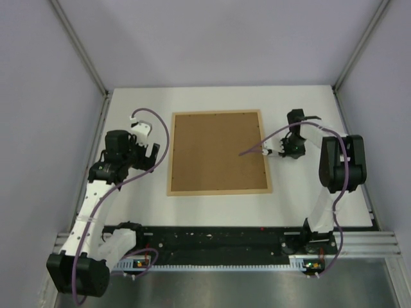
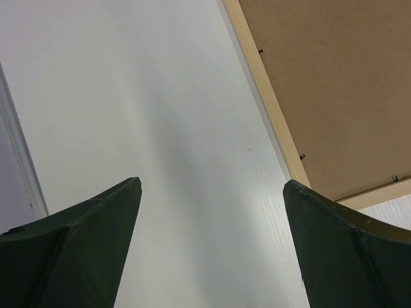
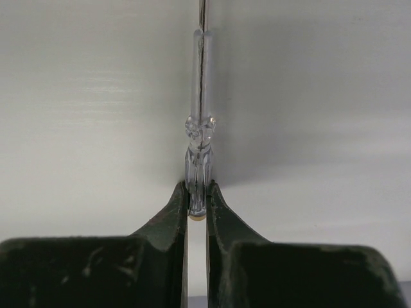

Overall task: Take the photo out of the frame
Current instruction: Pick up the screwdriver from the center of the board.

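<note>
The frame [image 1: 218, 190] lies face down in the middle of the white table, its thin tan border around the plain brown backing board [image 1: 217, 151]. The photo is hidden under that board. My right gripper [image 1: 282, 153] is at the frame's right edge, shut on a clear-handled screwdriver [image 1: 253, 151] whose shaft is over the bare white table. The right wrist view shows the handle [image 3: 200, 147] pinched between the fingertips of that gripper [image 3: 198, 192]. My left gripper [image 1: 153, 156] is open and empty just left of the frame. In the left wrist view the gripper [image 2: 212, 186] is over bare table, with the frame border [image 2: 270, 115] to its right.
Small dark metal tabs [image 2: 302, 156] sit along the frame's inner edge over the backing board [image 2: 334, 83]. Grey enclosure walls stand on three sides. Purple cables loop beside both arms. The table's white top [image 1: 218, 96] runs behind the frame.
</note>
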